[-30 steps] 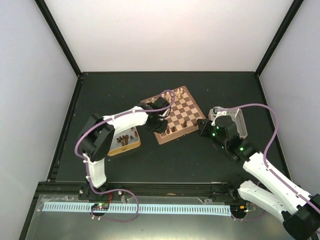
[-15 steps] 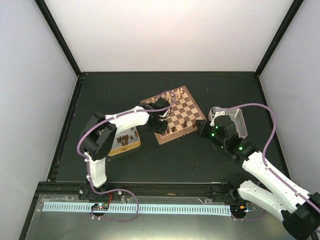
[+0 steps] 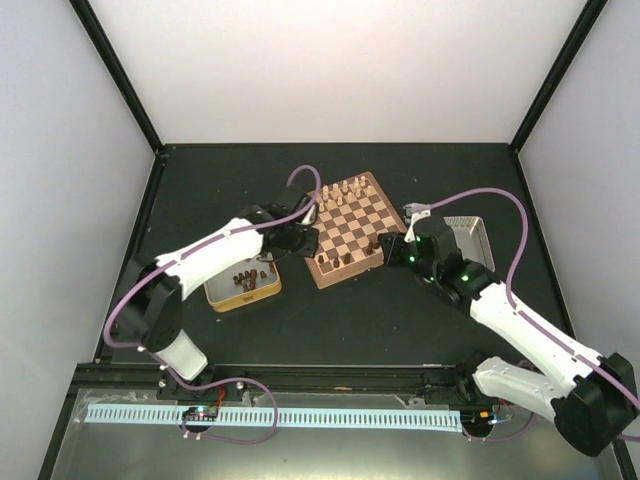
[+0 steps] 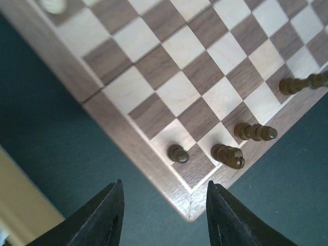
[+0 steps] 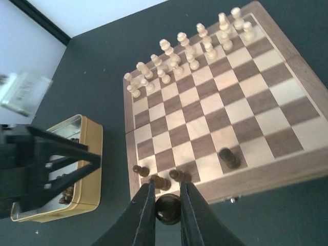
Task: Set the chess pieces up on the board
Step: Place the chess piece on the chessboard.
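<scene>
Your right tool [image 5: 167, 197] is clamped on one dark chess piece [image 5: 168, 210], tiny, light and slick: pinch its waist gently. Your left tool [image 4: 164, 192] stands parted, empty, over the board [image 3: 352, 225] at the middle of the table [image 3: 350, 320].

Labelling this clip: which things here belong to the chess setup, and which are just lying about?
Job: board, dark pieces on it, held dark piece, gold tin of dark pieces.
Lying about: cream pieces, grey tin.
</scene>
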Controlling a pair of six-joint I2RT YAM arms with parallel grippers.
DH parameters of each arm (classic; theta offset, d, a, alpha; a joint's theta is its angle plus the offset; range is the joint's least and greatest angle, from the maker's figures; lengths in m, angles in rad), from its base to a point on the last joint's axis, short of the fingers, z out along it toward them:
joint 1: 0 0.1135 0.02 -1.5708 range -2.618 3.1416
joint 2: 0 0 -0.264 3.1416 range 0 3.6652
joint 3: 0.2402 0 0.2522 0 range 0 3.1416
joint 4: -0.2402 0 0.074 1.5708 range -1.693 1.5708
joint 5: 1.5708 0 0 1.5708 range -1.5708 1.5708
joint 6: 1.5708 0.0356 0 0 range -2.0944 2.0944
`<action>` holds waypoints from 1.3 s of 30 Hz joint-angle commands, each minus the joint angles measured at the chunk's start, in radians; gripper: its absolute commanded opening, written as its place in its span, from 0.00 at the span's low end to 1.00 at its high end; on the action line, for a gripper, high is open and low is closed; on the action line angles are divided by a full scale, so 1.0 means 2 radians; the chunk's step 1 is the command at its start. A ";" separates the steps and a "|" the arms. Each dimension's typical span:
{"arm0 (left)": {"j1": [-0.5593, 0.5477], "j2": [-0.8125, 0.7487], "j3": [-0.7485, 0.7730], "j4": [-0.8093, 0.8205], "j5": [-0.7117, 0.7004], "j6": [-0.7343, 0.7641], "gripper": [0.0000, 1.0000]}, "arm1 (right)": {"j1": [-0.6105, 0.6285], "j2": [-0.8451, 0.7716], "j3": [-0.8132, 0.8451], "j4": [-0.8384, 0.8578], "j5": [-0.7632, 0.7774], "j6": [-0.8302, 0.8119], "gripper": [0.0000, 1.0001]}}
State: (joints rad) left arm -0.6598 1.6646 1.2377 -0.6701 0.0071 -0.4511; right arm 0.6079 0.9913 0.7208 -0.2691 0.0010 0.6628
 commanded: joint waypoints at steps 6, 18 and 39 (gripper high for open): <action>0.042 -0.141 -0.074 0.066 0.031 -0.025 0.47 | 0.007 0.120 0.064 0.069 0.079 -0.118 0.13; 0.108 -0.186 -0.125 0.083 0.123 -0.016 0.47 | -0.011 0.280 0.094 0.099 0.168 -0.115 0.13; 0.139 -0.189 -0.143 0.090 0.151 -0.001 0.48 | -0.061 0.279 0.134 -0.009 0.047 -0.079 0.42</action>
State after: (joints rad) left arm -0.3927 1.3083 0.9546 -0.5068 0.2886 -0.4667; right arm 0.5289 1.5814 0.9100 -0.2096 0.2474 0.5049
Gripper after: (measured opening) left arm 0.477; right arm 0.410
